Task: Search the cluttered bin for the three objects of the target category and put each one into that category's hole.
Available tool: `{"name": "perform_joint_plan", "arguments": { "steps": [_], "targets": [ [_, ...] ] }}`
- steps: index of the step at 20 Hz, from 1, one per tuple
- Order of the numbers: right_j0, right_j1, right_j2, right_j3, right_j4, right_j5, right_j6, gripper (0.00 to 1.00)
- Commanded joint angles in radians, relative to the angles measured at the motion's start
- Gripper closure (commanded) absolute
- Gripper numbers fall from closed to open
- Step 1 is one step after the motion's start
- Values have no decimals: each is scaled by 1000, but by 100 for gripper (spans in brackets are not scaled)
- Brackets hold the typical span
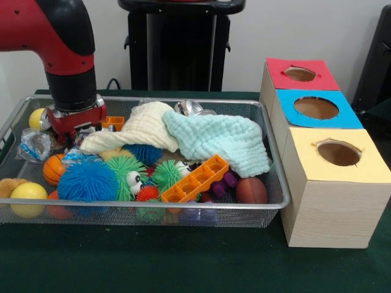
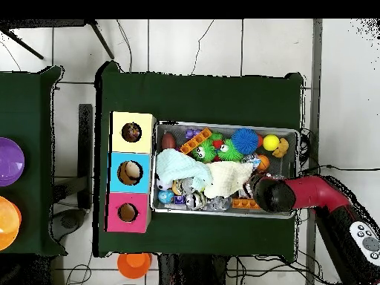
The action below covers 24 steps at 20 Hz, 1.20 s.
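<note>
Bin [image 1: 269, 204]: cream cloth [image 1: 137, 128] and mint cloth [image 1: 223, 140] cover the clutter | spiky balls, orange block [image 1: 195, 179] nearby | gripper [image 1: 74, 125] lowered at one end, jaws' state indiscernible | rope toys unseen

Arm [image 1: 52, 36]: red and black, one unit; enters the front view from the upper left, bends at a red elbow and drops vertically. Wrist [image 1: 73, 85]: black cylinder above a silver ring, upright. Gripper [image 1: 73, 131]: red housing directly above the jaws, pointed straight down; jaws sunk out of sight, so their spacing cannot be told. Overhead view: arm [image 2: 315, 194] reaches in from the lower right, its dark wrist end [image 2: 266, 194] masking the jaws beneath.
</note>
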Motion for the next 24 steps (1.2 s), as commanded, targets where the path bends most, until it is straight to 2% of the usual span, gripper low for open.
{"name": "perform_joint_plan", "arguments": {
  "steps": [1,12,23,24],
  "targets": [
    [62,57,-100,-129,-83,137,-215,0],
    [168,10,-178,-133,-105,138,-176,0],
    [275,-23,-266,-135,-83,232,-197,0],
    [285,-23,-276,-137,-79,230,-199,100]
  ]
}}
